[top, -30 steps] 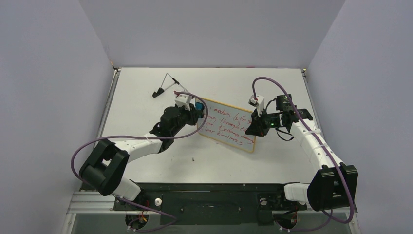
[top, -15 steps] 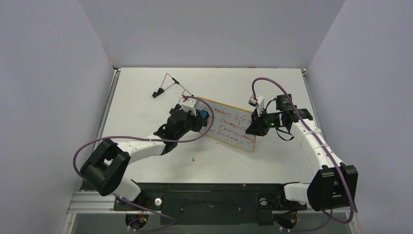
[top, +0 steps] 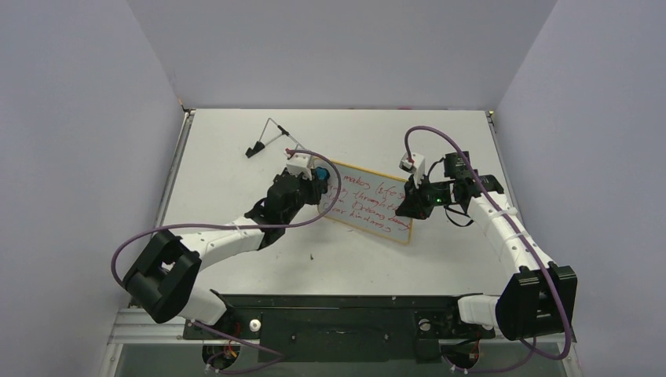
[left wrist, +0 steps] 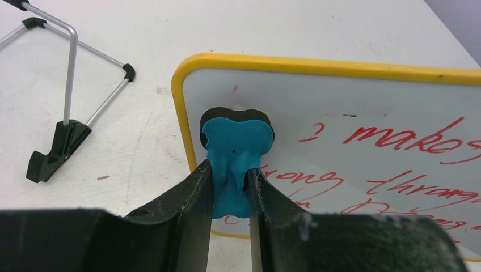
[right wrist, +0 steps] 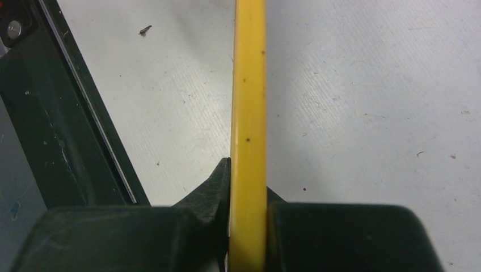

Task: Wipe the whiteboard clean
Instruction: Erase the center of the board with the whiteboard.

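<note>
The whiteboard (top: 369,206) is held tilted above the table, its yellow rim around lines of red handwriting (left wrist: 397,136). My left gripper (top: 320,179) is shut on a blue eraser (left wrist: 237,148), squeezing it between its fingers. The eraser's black pad presses on the board's upper left corner (left wrist: 193,85), beside the rim. My right gripper (top: 409,206) is shut on the board's right edge. In the right wrist view the yellow rim (right wrist: 248,85) runs straight up between the jaws of that gripper (right wrist: 248,170).
A thin wire stand (top: 271,133) with black feet (left wrist: 57,147) lies on the table beyond the board's left corner. A black rail (top: 338,310) runs along the table's near edge. Grey walls close in the left, back and right sides.
The left gripper carried the eraser down and right over the board's left part, then back up to the upper left corner. The right gripper and the board stayed put.
</note>
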`<state>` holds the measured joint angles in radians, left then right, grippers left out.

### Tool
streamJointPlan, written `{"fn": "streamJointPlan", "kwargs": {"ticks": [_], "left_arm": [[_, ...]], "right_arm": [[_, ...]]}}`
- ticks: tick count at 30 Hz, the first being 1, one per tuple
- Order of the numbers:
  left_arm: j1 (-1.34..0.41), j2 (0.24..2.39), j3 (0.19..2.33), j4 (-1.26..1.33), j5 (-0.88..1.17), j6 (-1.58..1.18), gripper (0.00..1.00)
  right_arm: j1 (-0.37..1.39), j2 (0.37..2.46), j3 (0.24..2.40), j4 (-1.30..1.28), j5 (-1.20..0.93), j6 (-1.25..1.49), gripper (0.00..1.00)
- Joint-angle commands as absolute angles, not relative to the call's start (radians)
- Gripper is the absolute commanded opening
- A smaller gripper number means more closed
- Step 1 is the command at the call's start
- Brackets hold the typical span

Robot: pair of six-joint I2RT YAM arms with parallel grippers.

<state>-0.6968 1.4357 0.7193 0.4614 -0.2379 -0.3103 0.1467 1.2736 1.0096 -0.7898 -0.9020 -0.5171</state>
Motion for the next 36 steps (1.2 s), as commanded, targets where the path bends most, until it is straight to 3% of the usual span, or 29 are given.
{"fn": "streamJointPlan", "kwargs": {"ticks": [1, 17, 28, 36], "left_arm": [[-0.713, 1.401, 0.776, 0.574, -0.278, -0.322, 0.0], [-0.804, 1.47, 0.711, 0.557, -0.283, -0.38, 0.0], [-0.643, 1.401, 0.724, 0.513, -0.253, -0.377, 0.0], [-0.685, 1.418, 0.722, 0.562, -0.203, -0.37, 0.0]], "right_arm": [[0.178, 1.283, 1.02, -0.907, -0.911, -0.569, 0.0], [0.178, 1.28, 1.021, -0.914, -0.912, -0.575, 0.0], [0.177, 1.277, 1.02, -0.915, -0.911, -0.575, 0.0], [0.177, 1.28, 1.022, -0.916, -0.913, -0.577, 0.0]]}}
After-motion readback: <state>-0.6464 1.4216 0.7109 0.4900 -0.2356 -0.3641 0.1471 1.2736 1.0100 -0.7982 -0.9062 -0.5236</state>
